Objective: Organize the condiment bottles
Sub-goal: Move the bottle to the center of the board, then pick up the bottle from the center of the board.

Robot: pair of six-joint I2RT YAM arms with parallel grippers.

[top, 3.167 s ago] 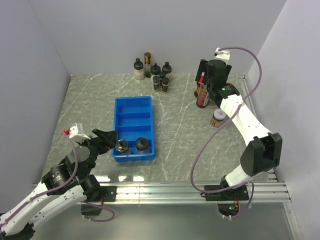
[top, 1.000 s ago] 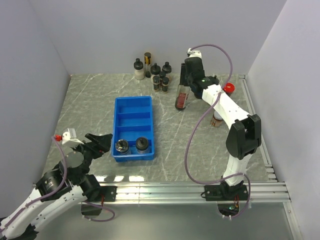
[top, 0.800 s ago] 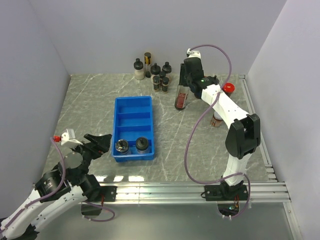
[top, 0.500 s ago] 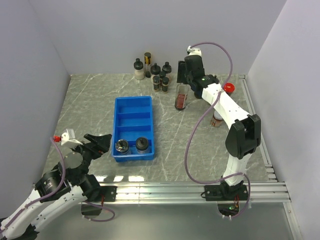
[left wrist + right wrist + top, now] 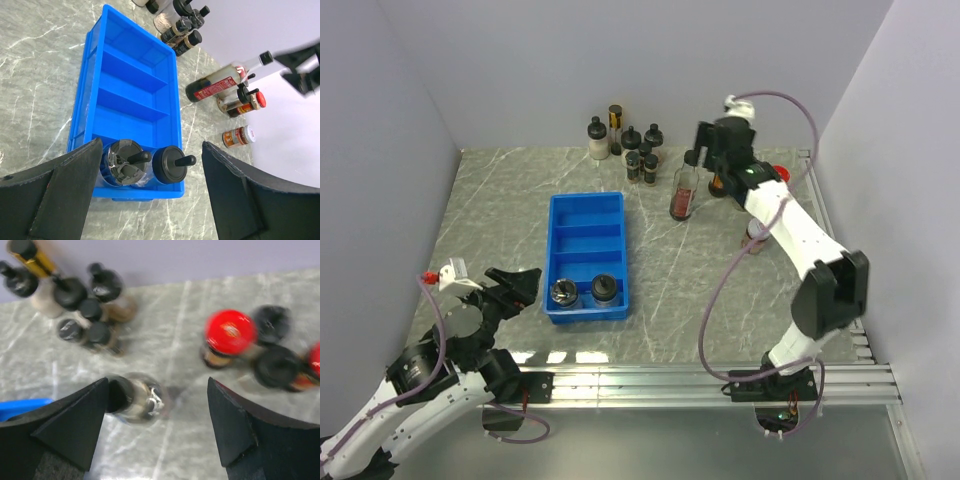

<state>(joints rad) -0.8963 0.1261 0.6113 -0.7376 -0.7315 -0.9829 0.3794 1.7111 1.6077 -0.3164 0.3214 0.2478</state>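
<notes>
A tall glass bottle of dark red sauce (image 5: 681, 196) stands free on the marble table, right of the blue tray (image 5: 586, 214). My right gripper (image 5: 704, 153) is open and empty just above and right of it. In the right wrist view the bottle (image 5: 136, 400) shows blurred between the fingers of that gripper (image 5: 157, 385). Two black-capped jars (image 5: 563, 293) (image 5: 603, 288) stand in the tray's near compartment. My left gripper (image 5: 517, 285) is open, just left of the tray's near corner. The left wrist view shows both jars (image 5: 125, 162) (image 5: 172, 164) ahead of the left gripper (image 5: 152, 150).
Several black-capped bottles (image 5: 626, 146) cluster at the back wall. Near the right edge stand a red-capped jar (image 5: 778, 176), a dark bottle (image 5: 720, 182) and a brown jar (image 5: 755, 234). The tray's two far compartments (image 5: 135, 80) hold nothing.
My right gripper carried the red-sauce bottle left from the right-hand group, set it down, opened and drew back to the right. My left gripper backed away from the tray's jars.
</notes>
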